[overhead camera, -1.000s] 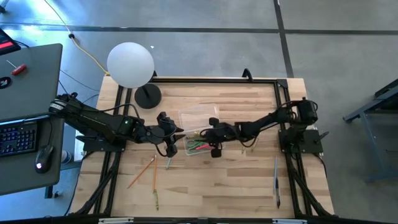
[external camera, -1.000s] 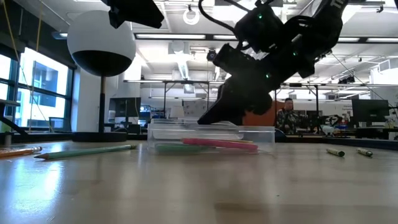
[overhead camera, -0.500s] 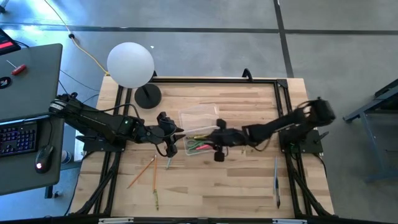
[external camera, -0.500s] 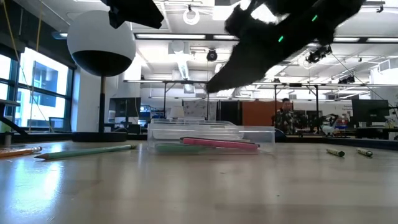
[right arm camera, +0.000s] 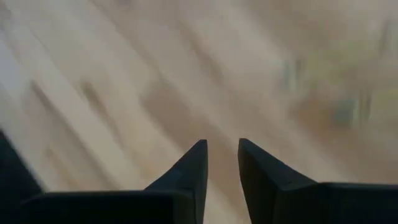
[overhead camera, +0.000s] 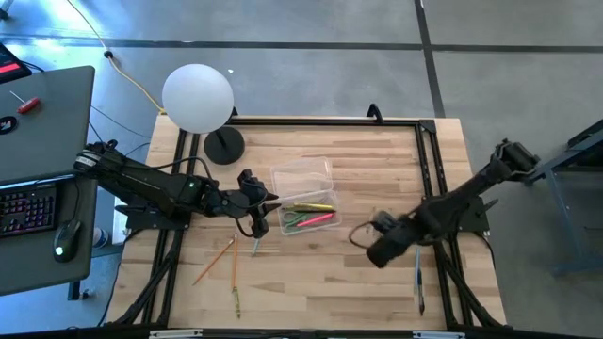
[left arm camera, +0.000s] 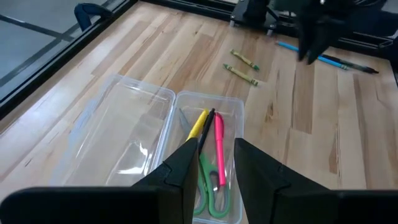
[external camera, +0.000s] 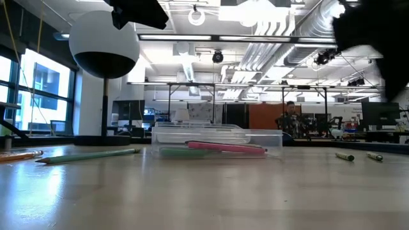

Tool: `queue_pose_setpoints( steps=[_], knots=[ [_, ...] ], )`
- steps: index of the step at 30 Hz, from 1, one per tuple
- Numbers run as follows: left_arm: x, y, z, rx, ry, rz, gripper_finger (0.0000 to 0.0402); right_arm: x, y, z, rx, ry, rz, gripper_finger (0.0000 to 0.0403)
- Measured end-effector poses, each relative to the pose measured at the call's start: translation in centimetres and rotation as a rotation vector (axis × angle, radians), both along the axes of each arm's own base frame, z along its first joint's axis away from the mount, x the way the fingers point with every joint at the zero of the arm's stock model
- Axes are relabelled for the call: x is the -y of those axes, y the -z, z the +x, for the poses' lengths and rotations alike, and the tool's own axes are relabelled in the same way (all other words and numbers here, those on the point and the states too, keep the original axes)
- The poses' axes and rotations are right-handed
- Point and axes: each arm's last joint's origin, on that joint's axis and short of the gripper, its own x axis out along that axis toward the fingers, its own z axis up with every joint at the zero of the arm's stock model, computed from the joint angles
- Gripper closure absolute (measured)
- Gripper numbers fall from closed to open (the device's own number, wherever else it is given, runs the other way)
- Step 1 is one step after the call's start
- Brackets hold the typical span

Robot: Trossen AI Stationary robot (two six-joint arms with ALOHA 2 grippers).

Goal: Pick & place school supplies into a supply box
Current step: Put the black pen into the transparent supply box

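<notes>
The clear supply box (overhead camera: 304,197) lies open mid-worktop (overhead camera: 311,282), lid folded flat beside it, holding a yellow pen (left arm camera: 198,125), a pink pen (left arm camera: 219,149) and green-handled scissors (left arm camera: 208,186). The left gripper (left arm camera: 209,163) hangs just beside the box, jaws slightly parted and empty. The right gripper (right arm camera: 222,163) hovers over bare wood well right of the box, jaws narrowly apart, holding nothing. Two pencils (overhead camera: 221,259) lie at front left.

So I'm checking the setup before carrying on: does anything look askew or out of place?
Nothing looks damaged or spilled. The supply box lies open, lid flat, with the scissors and pens inside. Loose pencils and two small yellow-green pieces lie scattered on the table, awaiting pickup.
</notes>
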Motion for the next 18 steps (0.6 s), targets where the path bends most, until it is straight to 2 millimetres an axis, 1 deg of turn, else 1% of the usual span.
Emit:
queue_pose_setpoints(
  steps=[5,8,11,13,18],
  knots=[
    [0.0,0.0,0.0,-0.001,0.002,-0.002,0.0266,-1.7,0.3,-2.1,-0.182,0.089,0.122,0.0354],
    [0.0,0.0,0.0,0.000,0.001,-0.006,0.0266,-2.5,0.4,-3.5,-0.324,0.159,0.182,0.0359],
    [0.0,0.0,0.0,0.000,0.000,-0.007,0.0266,-2.8,0.5,-4.7,-0.429,0.214,0.175,0.0357],
    [0.0,0.0,0.0,0.001,0.000,-0.007,0.0266,-3.1,0.5,-5.2,-0.472,0.238,0.181,0.0354],
    [0.0,0.0,0.0,0.003,-0.006,-0.018,0.0266,-3.9,0.4,-5.8,-0.566,0.253,0.259,0.0341]
  ],
)
